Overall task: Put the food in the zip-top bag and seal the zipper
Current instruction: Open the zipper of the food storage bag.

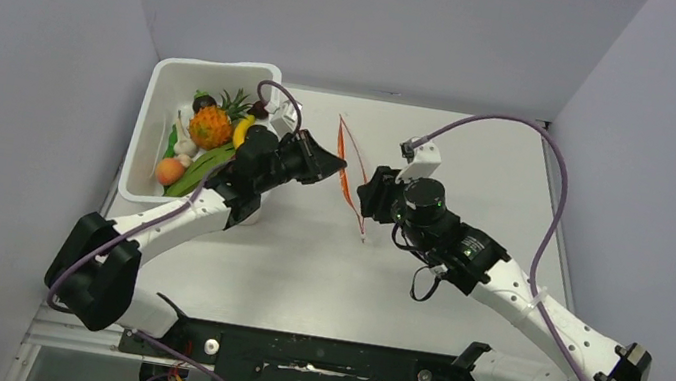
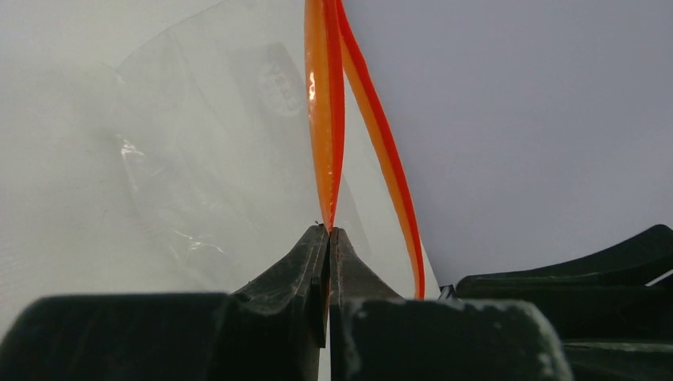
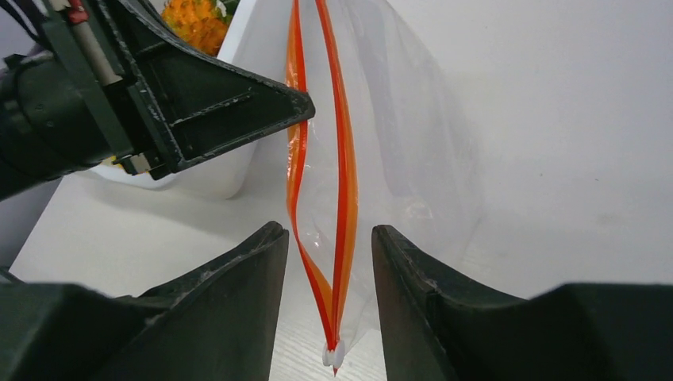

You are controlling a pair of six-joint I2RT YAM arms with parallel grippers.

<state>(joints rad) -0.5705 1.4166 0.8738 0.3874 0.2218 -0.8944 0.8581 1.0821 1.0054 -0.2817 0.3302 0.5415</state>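
One lip only of the zip-top bag is caught. The left gripper has its jaws pressed together on the nearer strip of the zipper. The second strip bows away to the right of those jaws, uncaught. Facing it, the right gripper has its jaws spread. Both strips run through the gap between them and, as far as I can tell, touch neither finger. The food lies heaped in the white tub, behind the left gripper's wrist, and none of it is in the bag.

Several things could go wrong from here. The left pinch sits at the very tips of the jaws on a thin, slick strip, so a sideways tug would likely slide it free and let the bag slump. If the right jaws close where they stand, they take both strips at once and press the mouth shut instead of opening it. If they do catch only the far strip, too hard a pull could strip the film out of the left pinch. With both grippers then holding the mouth, neither is free to fetch food from the tub.
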